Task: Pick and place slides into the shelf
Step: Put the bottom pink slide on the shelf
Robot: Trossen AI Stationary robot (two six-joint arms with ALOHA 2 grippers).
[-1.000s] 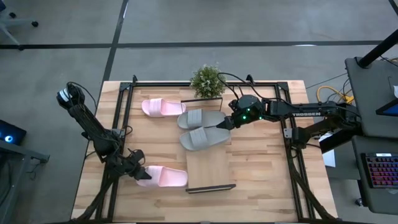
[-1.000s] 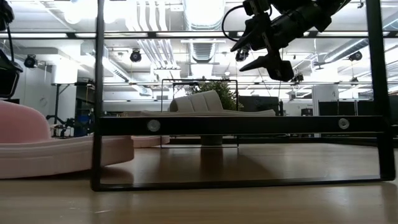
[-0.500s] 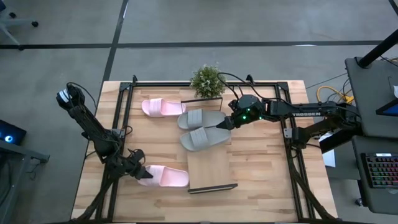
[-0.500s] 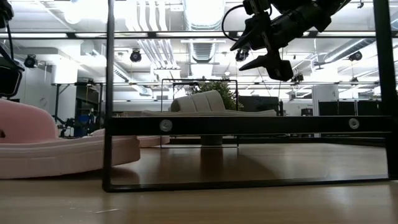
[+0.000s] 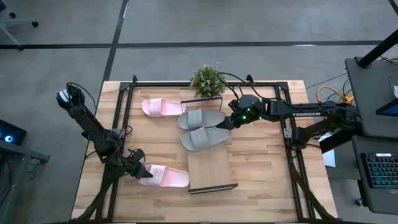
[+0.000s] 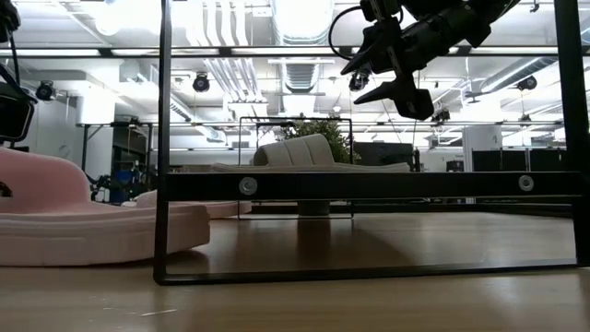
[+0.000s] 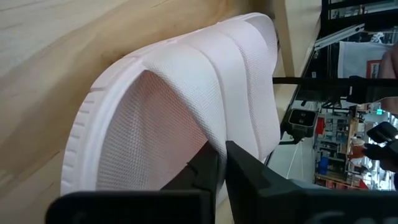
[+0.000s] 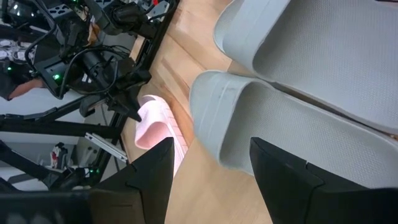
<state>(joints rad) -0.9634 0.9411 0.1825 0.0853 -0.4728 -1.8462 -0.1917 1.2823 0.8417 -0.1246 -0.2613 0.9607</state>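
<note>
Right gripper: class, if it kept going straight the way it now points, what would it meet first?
Most likely the nearer grey slide on the shelf: the right gripper, jaws open, hovers just above it and aims across its strap. Depth is unclear; the pink slide lies farther along that line.

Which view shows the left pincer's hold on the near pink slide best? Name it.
The left wrist view: the left pincer is shut on the near pink slide at its strap. The high view shows only the pincer at that slide's end. The low view shows the slide, not the grip. The right wrist view shows both far off.
</note>
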